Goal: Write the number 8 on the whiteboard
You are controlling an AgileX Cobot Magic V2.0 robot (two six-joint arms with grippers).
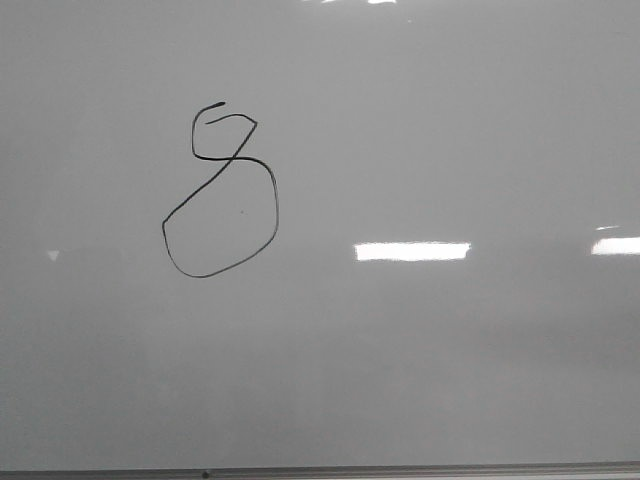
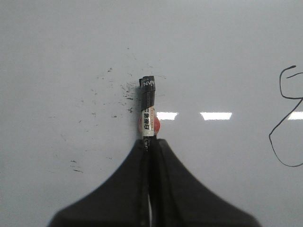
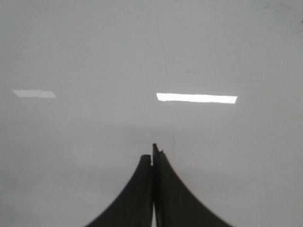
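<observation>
Likely an office or classroom: a whiteboard [image 1: 420, 360] fills the view, reflecting rectangular ceiling lights [image 1: 412, 251].

A hand-drawn black 8 [image 1: 221, 190] stands on the whiteboard [image 1: 450, 380], left of its middle and nearer the top edge, a small angular loop over a larger round one. The marker [image 2: 148, 111] carries white letters on its black cap, perhaps "NVW", and a white label with small Chinese characters too fine to read
</observation>
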